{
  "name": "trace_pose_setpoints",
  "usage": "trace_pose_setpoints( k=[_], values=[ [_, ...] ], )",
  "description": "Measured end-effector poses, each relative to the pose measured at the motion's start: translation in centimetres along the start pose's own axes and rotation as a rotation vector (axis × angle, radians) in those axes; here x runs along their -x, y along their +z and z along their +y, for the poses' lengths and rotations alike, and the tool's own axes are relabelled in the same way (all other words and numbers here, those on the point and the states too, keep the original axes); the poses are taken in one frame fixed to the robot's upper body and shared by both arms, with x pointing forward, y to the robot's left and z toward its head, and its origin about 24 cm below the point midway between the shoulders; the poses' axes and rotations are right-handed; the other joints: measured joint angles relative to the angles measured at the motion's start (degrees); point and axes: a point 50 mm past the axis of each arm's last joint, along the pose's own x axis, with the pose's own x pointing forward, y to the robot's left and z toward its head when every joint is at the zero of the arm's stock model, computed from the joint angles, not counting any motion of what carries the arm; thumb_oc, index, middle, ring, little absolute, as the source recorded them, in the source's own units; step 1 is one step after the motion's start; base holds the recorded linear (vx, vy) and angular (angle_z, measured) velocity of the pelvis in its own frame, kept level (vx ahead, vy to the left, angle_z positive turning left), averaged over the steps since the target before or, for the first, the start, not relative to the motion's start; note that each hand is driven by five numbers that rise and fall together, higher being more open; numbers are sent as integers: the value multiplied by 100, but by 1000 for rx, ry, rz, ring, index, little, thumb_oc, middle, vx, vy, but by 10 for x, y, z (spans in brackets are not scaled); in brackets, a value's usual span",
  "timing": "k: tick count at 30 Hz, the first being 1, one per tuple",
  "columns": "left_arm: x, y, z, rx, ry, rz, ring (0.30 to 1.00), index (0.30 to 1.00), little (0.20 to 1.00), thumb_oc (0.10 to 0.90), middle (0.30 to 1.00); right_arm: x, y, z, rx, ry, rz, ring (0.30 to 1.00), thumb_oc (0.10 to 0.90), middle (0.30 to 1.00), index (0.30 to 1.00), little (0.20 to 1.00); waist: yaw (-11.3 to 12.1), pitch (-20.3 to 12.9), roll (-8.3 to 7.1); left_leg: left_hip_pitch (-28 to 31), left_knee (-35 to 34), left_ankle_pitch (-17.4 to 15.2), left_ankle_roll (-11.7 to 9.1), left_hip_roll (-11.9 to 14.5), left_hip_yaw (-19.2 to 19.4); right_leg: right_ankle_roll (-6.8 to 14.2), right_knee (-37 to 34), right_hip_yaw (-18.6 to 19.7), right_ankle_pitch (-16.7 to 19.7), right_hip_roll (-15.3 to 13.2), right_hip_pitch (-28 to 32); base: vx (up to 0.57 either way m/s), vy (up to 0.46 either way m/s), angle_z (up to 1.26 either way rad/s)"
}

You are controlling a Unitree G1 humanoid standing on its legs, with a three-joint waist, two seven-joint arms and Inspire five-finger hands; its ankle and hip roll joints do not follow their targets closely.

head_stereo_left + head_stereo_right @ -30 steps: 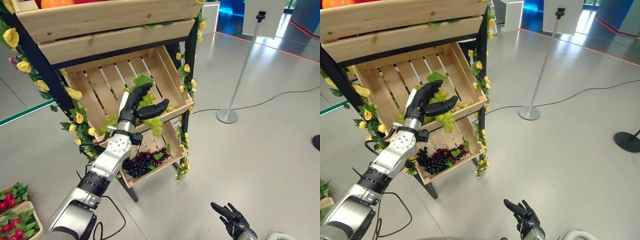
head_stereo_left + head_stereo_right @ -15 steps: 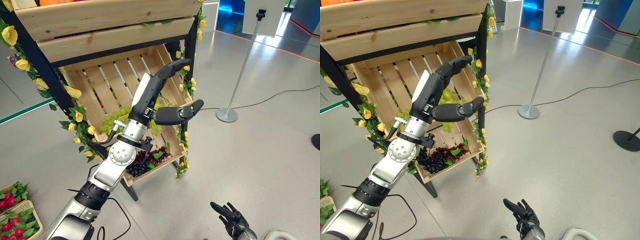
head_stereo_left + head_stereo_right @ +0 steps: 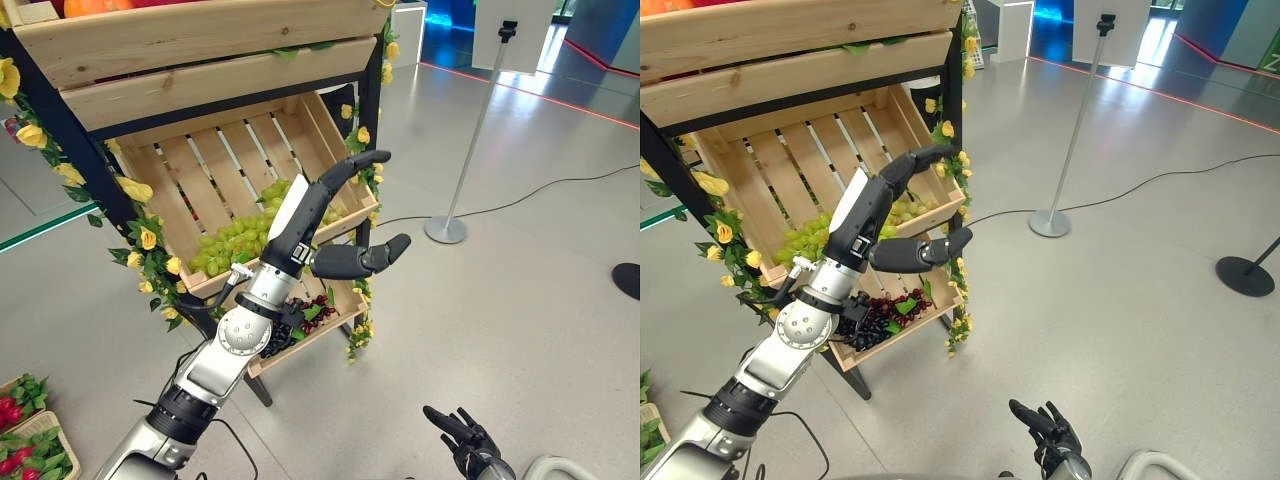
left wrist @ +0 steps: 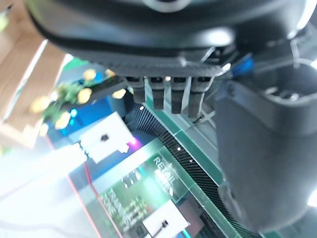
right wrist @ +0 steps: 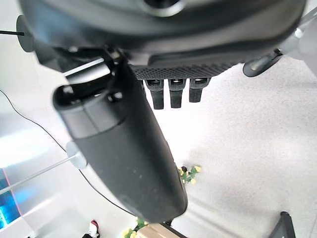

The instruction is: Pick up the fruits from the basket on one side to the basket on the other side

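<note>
A wooden shelf stand holds slanted crates. The middle crate (image 3: 215, 165) has a heap of green grapes (image 3: 232, 243) along its front edge. Dark grapes (image 3: 880, 318) lie in the lower crate (image 3: 330, 335), partly behind my left arm. My left hand (image 3: 303, 222) hovers in front of the middle crate, above the grapes, open, with fingers straight and thumb (image 3: 362, 260) spread wide, and holds nothing. Its fingers (image 4: 163, 93) show empty in the left wrist view. Low over the floor at the bottom, my right hand (image 3: 464, 440) is open and empty.
The top crate (image 3: 200, 40) carries orange fruit (image 3: 92, 6). Yellow flower garlands (image 3: 145, 245) run down the black posts. A basket of red fruit (image 3: 22, 440) sits on the floor at the lower left. A stanchion pole (image 3: 472, 140) stands to the right, with a second base (image 3: 1246, 275) farther right.
One second ago my left hand was open over the green grapes in the crate. It has since lifted out empty and come forward; the grapes stay in the crate.
</note>
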Motion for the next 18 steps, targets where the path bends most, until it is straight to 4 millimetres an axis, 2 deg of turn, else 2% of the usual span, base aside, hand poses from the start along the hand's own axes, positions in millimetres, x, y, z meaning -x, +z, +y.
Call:
trace_pose_setpoints(
  k=[1, 2, 3, 4, 5, 6, 7, 9, 10, 11, 12, 13, 14, 15, 16, 17, 18],
  values=[
    [7, -9, -1, 47, 15, 48, 900, 900, 900, 800, 900, -1, 1, 6, 9, 18, -1, 900, 800, 900, 900, 900, 75, 73, -155, -55, 282, -178, 255, -253, -646, -21, 30, 363, 44, -106, -9, 2, 253, -131],
    [23, -19, -2, 108, 68, 108, 900, 900, 900, 800, 900, -4, 13, 12, 57, 41, -32, 900, 800, 900, 900, 900, 275, 65, -214, -77, 257, -445, 531, -816, -1678, 37, 90, 902, 104, -307, -271, -27, 247, -178],
    [31, -24, -2, 135, 87, 142, 900, 900, 900, 800, 900, -5, 19, 16, 69, 57, -49, 900, 800, 900, 900, 900, 362, 73, -186, 2, 18, -457, 547, -1063, -1932, 24, 122, 1111, 147, -321, -441, -69, 251, -187],
    [38, -33, -4, 172, 82, 194, 900, 900, 900, 800, 900, -7, 32, 22, 83, 77, -86, 900, 800, 900, 900, 900, 337, 151, -6, -44, -227, -324, 653, -1140, -1883, 89, 80, 1188, 265, -247, -501, -80, 219, -146],
    [47, -47, -6, 210, 89, 265, 900, 900, 900, 800, 900, -7, 28, 28, 74, 84, -77, 900, 800, 900, 900, 900, 320, 194, -78, 71, -311, -251, 683, -1162, -1592, 212, 30, 1171, 355, -336, -491, -74, 197, -94],
    [51, -53, -7, 235, 98, 301, 900, 900, 900, 800, 900, -6, 24, 31, 68, 91, -69, 900, 800, 900, 900, 900, 277, 197, -138, 96, -343, -258, 676, -1193, -1576, 222, 13, 1126, 347, -380, -499, -50, 143, -54],
    [57, -61, -10, 267, 100, 345, 900, 900, 900, 800, 900, -5, 15, 33, 53, 95, -48, 900, 800, 900, 900, 900, 184, 214, -290, 74, -382, -242, 701, -1235, -1557, 244, 7, 1028, 331, -449, -550, -49, 113, -13],
    [67, -74, -14, 279, 82, 419, 900, 900, 900, 800, 900, -2, 0, 32, 37, 90, -5, 900, 800, 900, 900, 900, 142, 228, -403, 8, -385, -203, 751, -1230, -1473, 203, 32, 886, 313, -485, -651, -127, 111, -18],
    [75, -80, -15, 284, 88, 455, 900, 900, 900, 800, 900, -1, -6, 33, 34, 89, 20, 900, 800, 900, 900, 900, 167, 238, -485, 36, -318, -181, 716, -1263, -1255, 300, 189, 591, 642, -508, -823, -147, 92, -54],
    [81, -83, -14, 293, 107, 479, 900, 900, 900, 800, 900, -2, -6, 36, 47, 95, 23, 900, 800, 900, 900, 900, 224, 264, -434, -1, -268, -218, 723, -1190, -977, 189, 275, 319, 783, -371, -968, -103, 61, -120],
    [92, -88, -12, 299, 133, 523, 900, 900, 900, 800, 900, -4, -3, 44, 54, 113, 27, 900, 800, 900, 900, 900, 340, 322, -319, -53, -260, -257, 742, -1027, -486, -78, 200, -210, 1236, -143, -1194, -82, 24, -147],
    [100, -93, -11, 307, 146, 557, 900, 900, 900, 800, 900, -7, 1, 49, 59, 131, 27, 900, 800, 900, 900, 900, 347, 413, -209, -73, -309, -249, 774, -913, -213, -26, 307, -535, 1159, -129, -1302, -76, -89, -131],
    [105, -97, -19, 337, 147, 585, 900, 900, 900, 800, 900, -8, 1, 43, 59, 111, 41, 900, 800, 900, 900, 900, 333, 467, -1, 17, -322, -246, 776, -773, -135, -212, 1209, -892, 575, -156, -1378, -52, -158, -69],
    [108, -98, -22, 354, 146, 592, 900, 900, 900, 800, 900, -8, 1, 40, 66, 105, 50, 900, 800, 900, 900, 900, 366, 475, 84, 51, -333, -254, 762, -697, -54, -146, 1562, -934, 349, -151, -1397, -48, -231, -51],
    [111, -98, -27, 373, 132, 597, 900, 900, 900, 800, 900, -9, -1, 36, 89, 106, 60, 900, 800, 900, 900, 900, 524, 497, 184, 113, -331, -288, 695, -569, 134, -208, 1837, -1181, 100, -196, -1272, -26, -190, -66],
    [113, -99, -26, 371, 127, 604, 900, 900, 900, 800, 900, -9, -3, 36, 115, 117, 67, 900, 800, 900, 900, 900, 700, 494, 145, 117, -324, -291, 639, -532, 271, -175, 1804, -1302, -122, -268, -1120, -22, -164, -62],
    [114, -100, -26, 369, 131, 611, 900, 900, 900, 800, 900, -10, -2, 36, 116, 123, 67, 900, 800, 900, 900, 900, 728, 490, 117, 105, -324, -278, 617, -532, 270, -162, 1702, -1307, -210, -273, -1022, -10, -104, -41]
  ],
)
